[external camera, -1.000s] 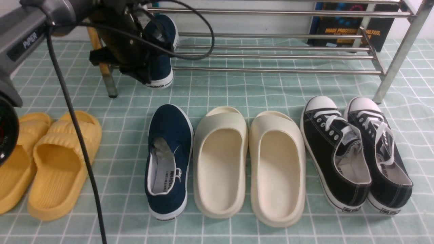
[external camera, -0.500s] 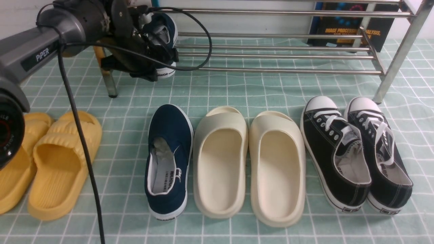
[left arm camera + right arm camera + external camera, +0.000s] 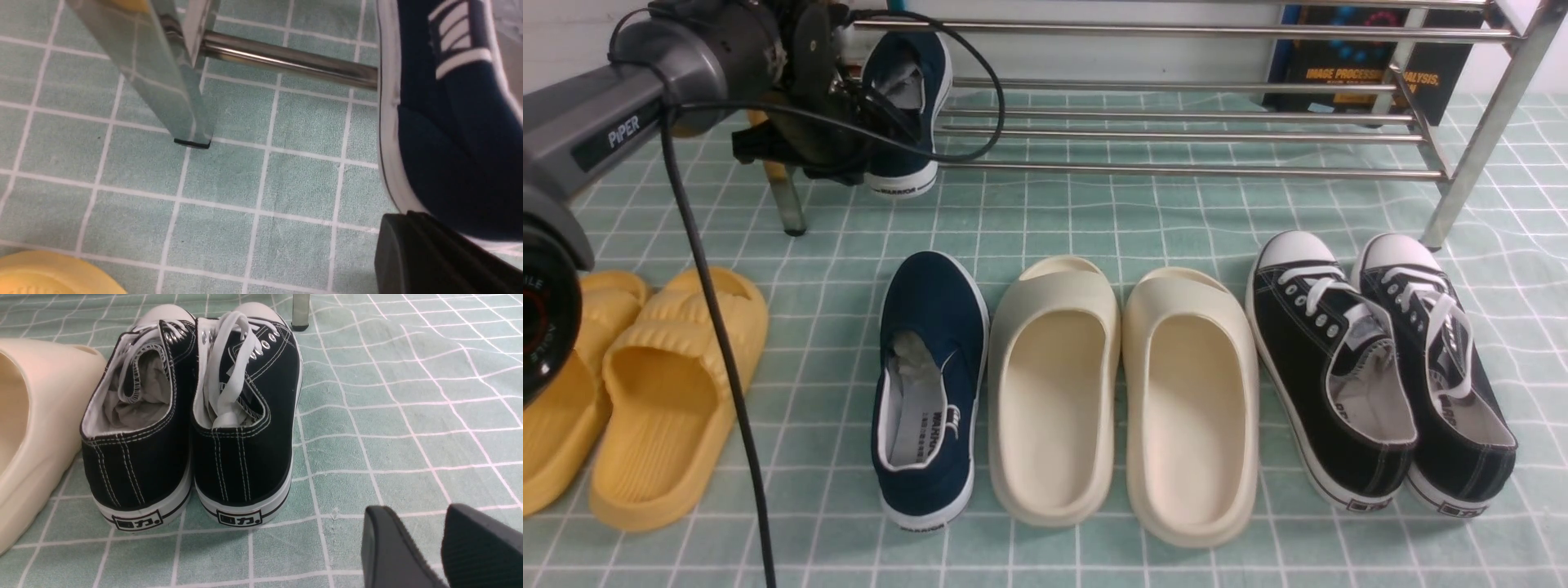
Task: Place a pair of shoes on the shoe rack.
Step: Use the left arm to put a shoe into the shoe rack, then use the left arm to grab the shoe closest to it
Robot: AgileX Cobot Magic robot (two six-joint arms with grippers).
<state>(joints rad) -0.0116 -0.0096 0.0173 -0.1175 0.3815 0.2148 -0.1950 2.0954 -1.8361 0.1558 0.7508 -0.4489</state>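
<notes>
Across the whole floor lay a green checked mat [image 3: 1094, 220], and on it, along the back, stood the shoe rack [image 3: 1192, 171], its steel bars running nearly the full width of the front view. Its left front leg [image 3: 788, 204] looked yellowed higher up. A dark book [image 3: 1347, 73] leaned behind the rack's right end.

From the left the grey left arm [image 3: 596, 131] reached to the rack's left end, a black cable [image 3: 711, 327] hanging from it. In a row on the mat before the rack lay the yellow slides [image 3: 678, 327], then the second navy slip-on [image 3: 935, 327], flat with its toe toward the rack, then the cream slides [image 3: 1058, 294] just beside it, and the black sneakers [image 3: 1290, 327] at the right.

On the rack's lower tier, by the left leg, the first navy slip-on [image 3: 927, 73] sat tilted, toe up toward the wall and heel at the front bar. The left gripper [image 3: 870, 135] was at that heel; one black finger [image 3: 429, 253] lay against the white sole, but I could not tell whether the jaws pinched it. The right gripper [image 3: 421, 516] hovered low on the heel side of the sneakers, jaws a little apart and holding nothing.
</notes>
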